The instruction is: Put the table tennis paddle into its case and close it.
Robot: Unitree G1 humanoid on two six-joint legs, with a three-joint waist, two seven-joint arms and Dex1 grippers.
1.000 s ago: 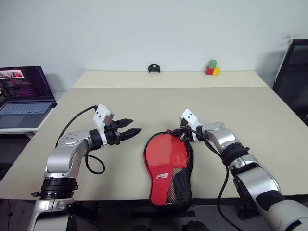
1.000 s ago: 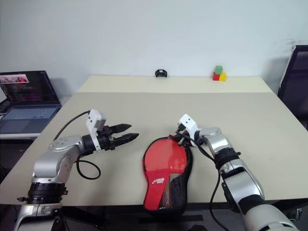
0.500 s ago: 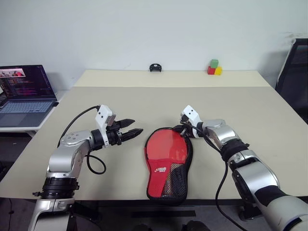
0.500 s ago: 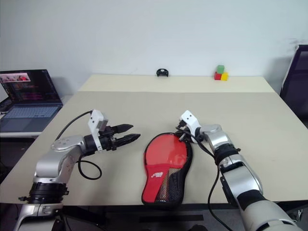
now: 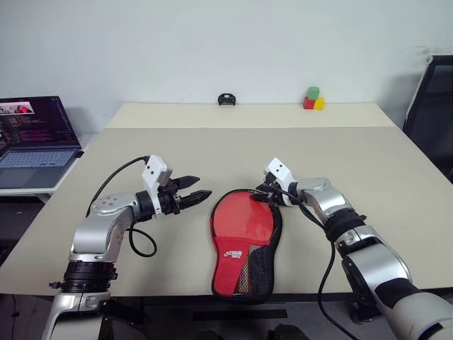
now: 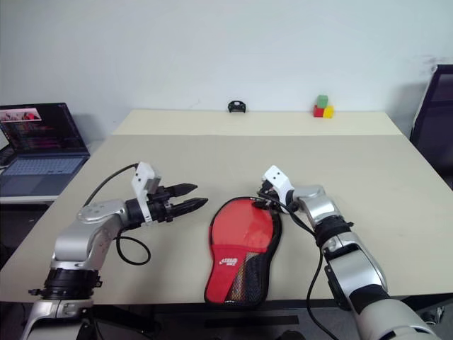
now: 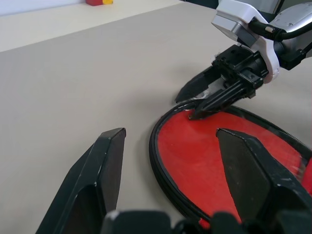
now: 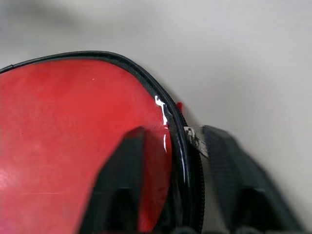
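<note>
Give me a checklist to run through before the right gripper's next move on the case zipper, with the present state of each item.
1. Case lies flat on the table: ok.
2. Paddle inside the case, not sticking out: cannot tell; the red cover hides what is inside.
3. Right gripper at the far rim of the case, its fingers apart and astride the black piping: ok.
4. Zipper pull between those fingers, not gripped: ok.
5. Zipper run fully around the rim: cannot tell.
6. Left gripper open, off the case and beside it: ok.
</note>
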